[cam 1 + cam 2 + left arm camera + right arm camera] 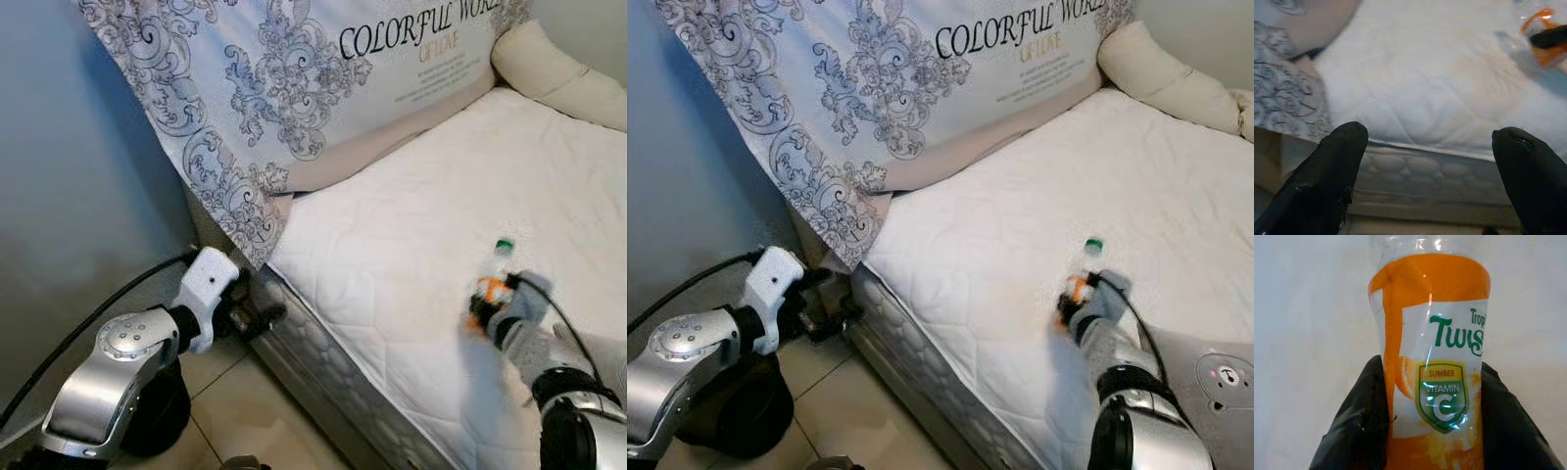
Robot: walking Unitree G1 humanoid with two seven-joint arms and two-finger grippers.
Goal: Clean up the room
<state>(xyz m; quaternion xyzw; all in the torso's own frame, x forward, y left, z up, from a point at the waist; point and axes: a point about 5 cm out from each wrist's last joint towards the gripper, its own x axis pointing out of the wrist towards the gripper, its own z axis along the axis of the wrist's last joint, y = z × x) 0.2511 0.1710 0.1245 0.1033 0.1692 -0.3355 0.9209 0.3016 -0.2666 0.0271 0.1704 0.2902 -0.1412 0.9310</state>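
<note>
Two grippers are at work near the bed (411,245). The right gripper (1432,431) has its jaws clamped on a plastic bottle (1432,347), one black finger pressed against each side of the orange label, which carries the words "Twis" and "Vitamin C". In the head views this bottle (493,279) stands roughly upright over the white quilted mattress, at about 4 o'clock in the picture, with its green cap (505,245) on top; whether its base touches the mattress I cannot tell. The right arm reaches toward it from the lower right corner. The left gripper (1430,161) has its jaws wide apart and holds nothing; its two black fingers (1327,171) point at the side edge of the mattress, and between them the quilted border of the bed is seen. In the head views the left gripper (250,313) is at about 8 o'clock, just beside the bed corner, above the tiled floor (245,411). A large cloth (294,88) with a grey ornament pattern and the printed words "COLORFUL WORLD" hangs at the head of the bed, at 12 o'clock, and a cream cushion (558,69) lies at 2 o'clock. A black cable (88,323) runs along the left arm.
</note>
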